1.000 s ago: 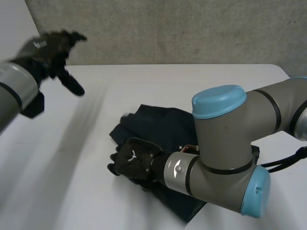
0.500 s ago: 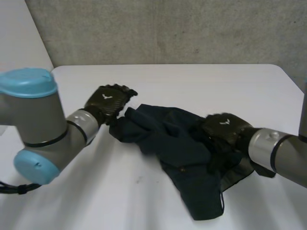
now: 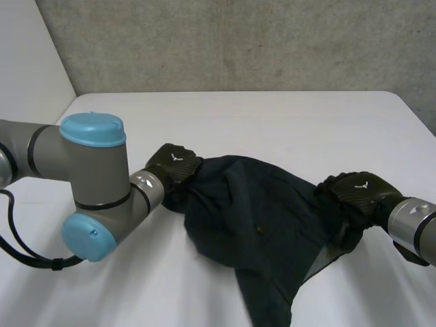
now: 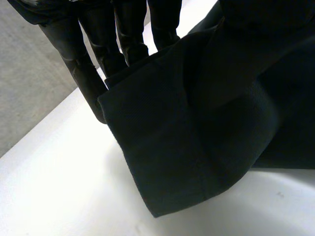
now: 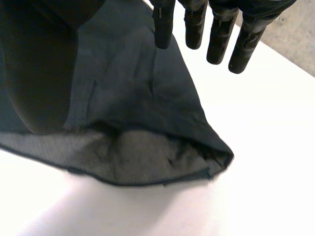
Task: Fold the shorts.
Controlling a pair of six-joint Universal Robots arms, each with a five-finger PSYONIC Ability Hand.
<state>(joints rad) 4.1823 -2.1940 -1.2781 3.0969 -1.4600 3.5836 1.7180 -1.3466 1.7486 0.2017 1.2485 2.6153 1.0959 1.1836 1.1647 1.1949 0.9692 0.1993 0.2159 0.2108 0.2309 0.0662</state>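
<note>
Navy shorts [image 3: 259, 225] unfolded, spread between hands over white desk [image 3: 272, 122]. Left hand [image 3: 174, 163] fingers [image 4: 129, 34] pinching 9 o'clock edge. Right hand [image 3: 357, 194] at 3 o'clock edge, open, not gripping. No fold made yet.

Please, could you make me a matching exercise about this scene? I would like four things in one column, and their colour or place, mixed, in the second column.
Things:
1. shorts
2. table
3. wall
4. left hand

Colour or place:
A. white
B. grey
C. at the left end of the shorts
D. dark blue

Pairs: 1-D, 2-A, 3-B, 4-C.
</note>
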